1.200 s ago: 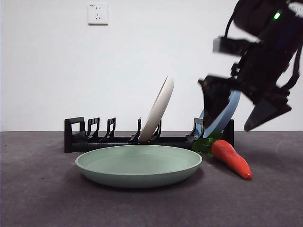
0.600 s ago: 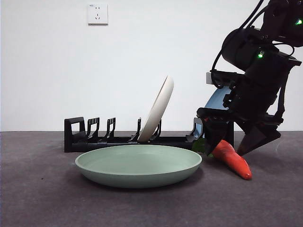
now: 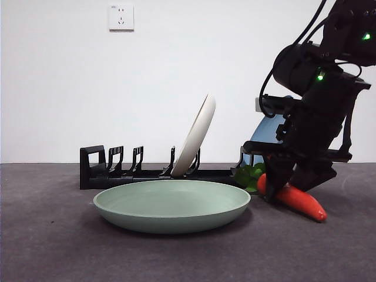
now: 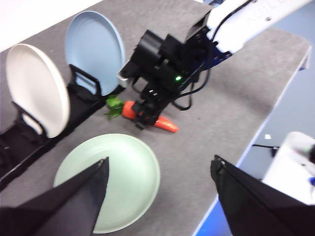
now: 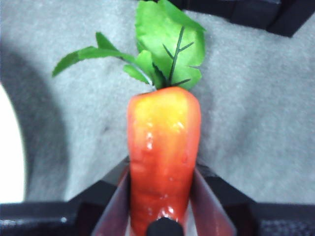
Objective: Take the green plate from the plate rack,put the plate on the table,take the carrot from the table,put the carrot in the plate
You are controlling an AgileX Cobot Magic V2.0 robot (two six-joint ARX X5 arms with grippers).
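While the left pincer [image 4: 157,196] hangs apart, right pincer [image 3: 291,189] clamped on the carrot [image 5: 162,157], beside the green plate [image 3: 171,205]

The tapered orange-red plastic carrot [image 5: 164,157] is glossy and smooth, with bright highlights along its skin, and its thin green leaves [image 5: 165,46] look like matt moulded plastic with raised veins. The dark grey table [image 3: 70,247] is matt and finely textured, almost felt-like. The pale sage-green round plate [image 3: 171,205] has a smooth matt finish. The long low black rack [image 3: 111,167] looks like hard plastic with a slight sheen. The right gripper [image 5: 160,206], with dull black jaws, presses both sides of the carrot.
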